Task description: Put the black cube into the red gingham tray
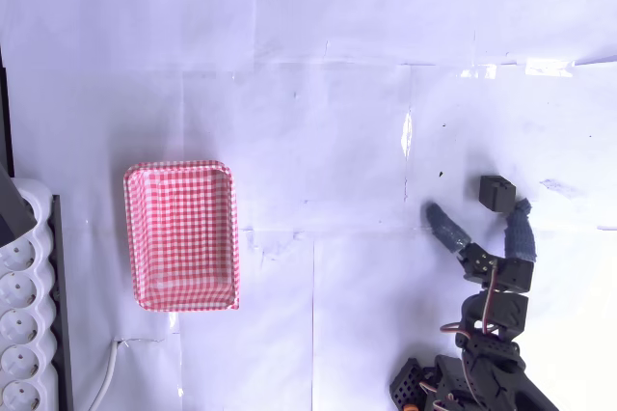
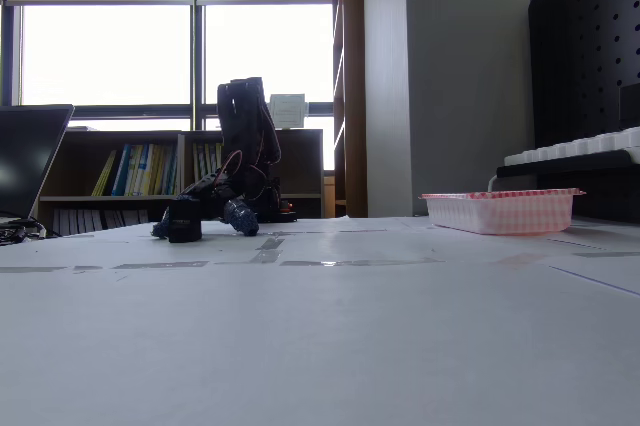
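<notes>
Gripper: our dark two-finger gripper (image 1: 479, 223) stands spread, grasping nothing, fingers aimed toward twelve o'clock.
Cube: the small matte black cube (image 1: 497, 193) sits at one o'clock off the fingertips, not yet between them.
Tray: the red-and-white gingham rectangular tray (image 1: 181, 235) waits well apart at nine o'clock.

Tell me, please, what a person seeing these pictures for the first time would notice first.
Probably the red gingham tray, the only strong colour, lying empty at the left of the white table in the overhead view. Next comes the dark arm at the lower right, its open gripper low at the small black cube, which sits near the right fingertip. A white power strip lies at the left edge.
</notes>
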Tool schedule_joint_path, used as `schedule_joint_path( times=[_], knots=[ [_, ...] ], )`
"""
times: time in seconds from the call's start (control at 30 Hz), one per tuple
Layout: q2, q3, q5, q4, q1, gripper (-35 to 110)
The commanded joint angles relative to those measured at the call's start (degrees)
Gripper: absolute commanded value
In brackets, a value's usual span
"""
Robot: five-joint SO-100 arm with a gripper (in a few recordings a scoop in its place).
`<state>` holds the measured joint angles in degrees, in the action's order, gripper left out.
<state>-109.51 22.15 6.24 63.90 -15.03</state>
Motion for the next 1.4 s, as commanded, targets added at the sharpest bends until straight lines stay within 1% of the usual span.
schedule_joint_path(
  times=[0.0, 0.2, 0.47, 0.57, 0.87, 1.0, 1.17, 1.37],
  knots=[
    [-1.67, 5.01, -0.35, 1.85, 0.79, 55],
    [-4.66, 9.49, -1.58, 1.85, 1.85, 55],
    [-5.1, 10.46, -2.81, 2.2, 3.25, 54],
    [-6.15, 10.81, -3.43, 4.39, 3.6, 49],
    [-7.82, 13.01, -4.13, 5.1, 3.25, 44],
    [-7.82, 13.18, -4.48, 5.1, 3.6, 36],
    [-7.56, 13.18, -5.27, 5.1, 4.04, 19],
    [-7.56, 13.18, -5.27, 4.48, 4.39, 8]
  ],
)
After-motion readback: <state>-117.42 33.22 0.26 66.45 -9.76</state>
